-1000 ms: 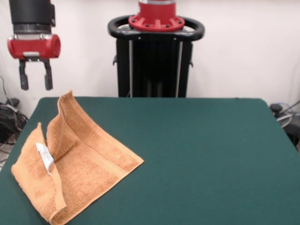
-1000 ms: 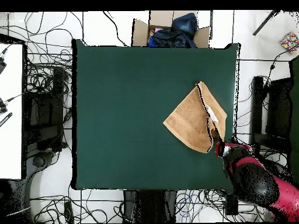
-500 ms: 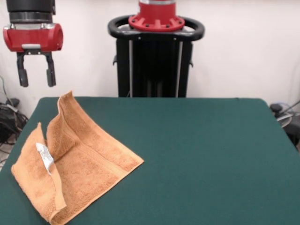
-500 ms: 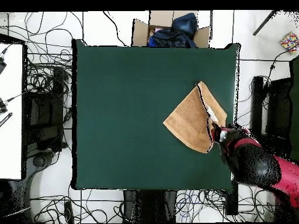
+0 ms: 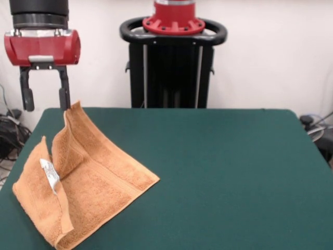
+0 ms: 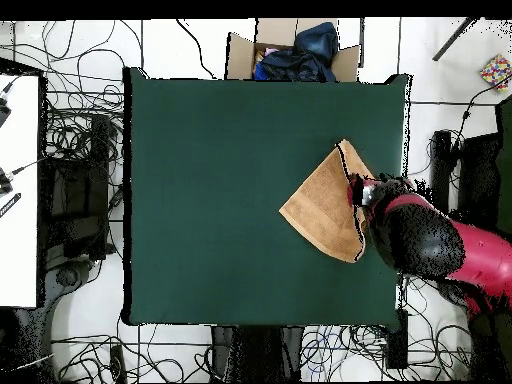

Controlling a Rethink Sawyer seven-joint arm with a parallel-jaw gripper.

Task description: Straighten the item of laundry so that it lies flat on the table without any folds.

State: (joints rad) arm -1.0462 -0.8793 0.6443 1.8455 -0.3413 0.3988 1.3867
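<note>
The item of laundry (image 5: 96,179), an orange-tan towel with a white label (image 5: 50,174), lies near the left edge of the green table (image 5: 223,172). It is folded over, and one flap stands up to a peak at its far corner. My gripper (image 5: 45,99) hangs open and empty just above and left of that peak, its right finger (image 5: 64,98) close beside the cloth. In the overhead view the towel (image 6: 318,207) sits by the right edge of the table (image 6: 220,180), and the gripper (image 6: 358,189) and arm cover its right part.
A cardboard box holding blue cloth (image 6: 295,48) stands past the table's top edge in the overhead view. Cables (image 6: 80,150) cover the floor around the table. A white desk (image 6: 20,190) sits at the left.
The gripper has moved rightward in the front view, from beyond the table's corner to just over the towel's raised corner. Its fingers are still spread as wide as before. The towel has not moved.
</note>
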